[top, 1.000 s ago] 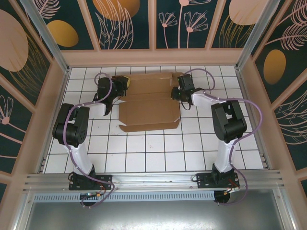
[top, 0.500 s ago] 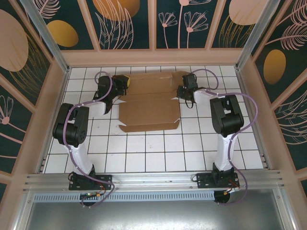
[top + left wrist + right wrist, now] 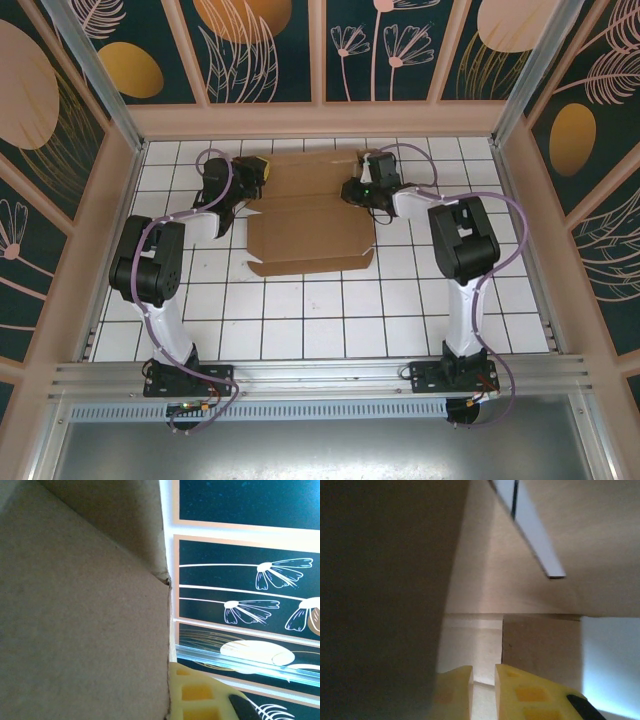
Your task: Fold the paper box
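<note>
Top external shows the paper box (image 3: 310,230) lying between the left pincer (image 3: 252,173), clamped on its flap (image 3: 80,610), and the right pincer (image 3: 349,190), barely parted and empty; best raise both sides evenly.

The right claw (image 3: 352,190) is travelling leftward, from the right edge of the paper box (image 3: 310,235) to a position over its far right panel. The right arm's elbow is shifting left with it. The box's far right corner, previously reaching further outward, is now lying closer in.
</note>
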